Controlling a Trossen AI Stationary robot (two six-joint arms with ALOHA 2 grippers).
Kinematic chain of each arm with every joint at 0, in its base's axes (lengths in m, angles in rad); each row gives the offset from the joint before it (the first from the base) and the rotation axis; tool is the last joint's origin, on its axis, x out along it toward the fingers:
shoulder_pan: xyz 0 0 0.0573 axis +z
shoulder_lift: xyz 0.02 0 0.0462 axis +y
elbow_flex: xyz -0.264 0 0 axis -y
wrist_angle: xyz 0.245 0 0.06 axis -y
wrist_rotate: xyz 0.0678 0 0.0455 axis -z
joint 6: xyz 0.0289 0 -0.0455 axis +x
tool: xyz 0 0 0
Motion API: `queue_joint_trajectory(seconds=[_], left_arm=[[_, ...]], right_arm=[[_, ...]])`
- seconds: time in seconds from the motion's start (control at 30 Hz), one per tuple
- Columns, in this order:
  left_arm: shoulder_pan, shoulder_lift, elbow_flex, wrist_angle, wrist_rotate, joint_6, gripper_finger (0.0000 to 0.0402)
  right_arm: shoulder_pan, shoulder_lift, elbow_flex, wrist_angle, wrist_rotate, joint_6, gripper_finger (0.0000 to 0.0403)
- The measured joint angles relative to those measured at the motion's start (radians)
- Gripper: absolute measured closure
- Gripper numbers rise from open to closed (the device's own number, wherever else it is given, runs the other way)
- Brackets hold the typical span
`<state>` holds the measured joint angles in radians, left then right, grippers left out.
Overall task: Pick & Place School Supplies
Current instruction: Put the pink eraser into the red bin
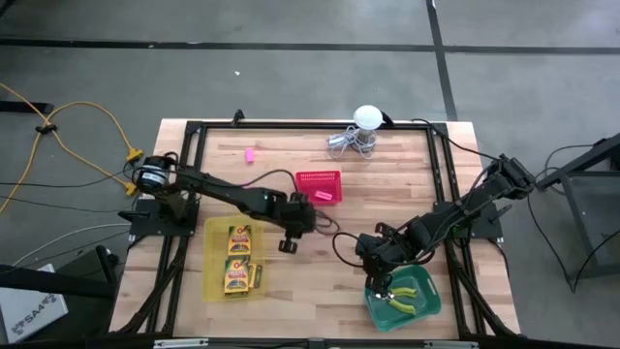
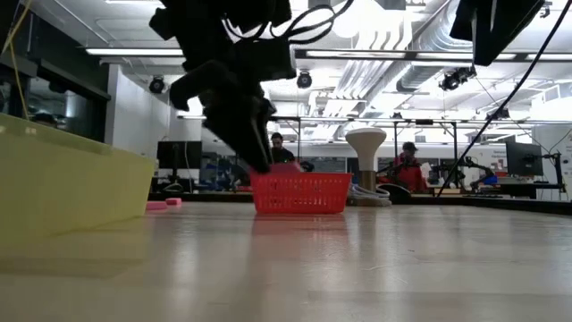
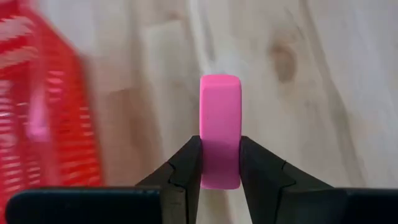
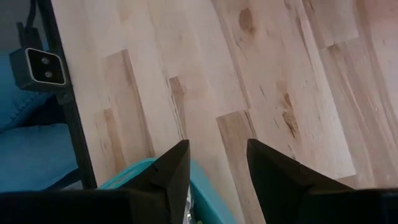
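Left of the red basket (image 1: pixel 319 180), crayon boxes (image 1: pixel 237 258) lie flat in the yellow tray (image 1: pixel 212 233). Just below that basket, the left claw (image 3: pixel 220 163) pinches a smooth pink eraser (image 3: pixel 220 130), likely bound for the mesh basket. Further right, the right claw (image 4: pixel 216 163) hangs spread over the teal tray (image 1: pixel 426 302) holding pliers (image 1: pixel 405 296).

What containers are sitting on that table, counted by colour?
Yellow tray: 1
Red basket: 1
Teal tray: 1
Total: 3
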<state>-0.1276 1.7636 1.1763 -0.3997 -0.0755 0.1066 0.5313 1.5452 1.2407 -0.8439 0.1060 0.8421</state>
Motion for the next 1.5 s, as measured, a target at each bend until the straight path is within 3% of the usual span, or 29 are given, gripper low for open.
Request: queue_joint_trajectory(seconds=[0.6,0.73,1.2,1.5], left_arm=[[0.261,-0.041,0.002,0.004,-0.005,0.009,0.0313],[0.295,-0.033,0.002,0.004,0.047,0.007,0.0313],[0.301,-0.033,0.002,0.004,0.085,0.006,0.0312],[0.300,-0.033,0.002,0.004,0.084,0.006,0.0267]], right_arm=[[0.006,0.000,0.000,0.027,0.026,0.000,0.0254],[0.006,0.000,0.000,0.027,0.027,0.000,0.0254],[0.006,0.000,0.000,0.026,0.026,-0.008,0.0254],[0.006,0.000,0.000,0.026,0.026,-0.008,0.0254]])
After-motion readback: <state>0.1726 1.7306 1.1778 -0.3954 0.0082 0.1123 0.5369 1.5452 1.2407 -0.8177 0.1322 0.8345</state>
